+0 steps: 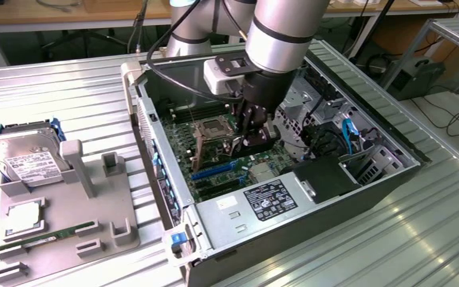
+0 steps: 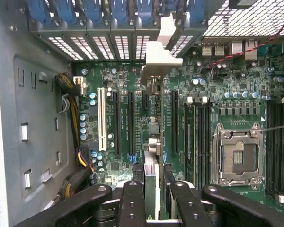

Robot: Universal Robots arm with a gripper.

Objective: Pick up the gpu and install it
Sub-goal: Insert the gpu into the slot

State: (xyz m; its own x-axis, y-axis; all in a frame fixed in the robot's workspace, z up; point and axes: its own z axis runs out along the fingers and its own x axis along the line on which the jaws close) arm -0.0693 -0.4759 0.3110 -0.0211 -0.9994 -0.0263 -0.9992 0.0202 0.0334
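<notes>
The exterior view looks down from high and off to one side onto the open black computer case [image 1: 293,197]. The wrist view faces straight down, close above its green motherboard [image 2: 180,118], which both views share.

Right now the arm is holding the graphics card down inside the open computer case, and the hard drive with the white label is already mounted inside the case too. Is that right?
Not quite. The gripper does hold the gpu edge-on above the motherboard in the computer case. But in the exterior view the hard drive lies outside the case, on the grey holder at that view's left.
</notes>
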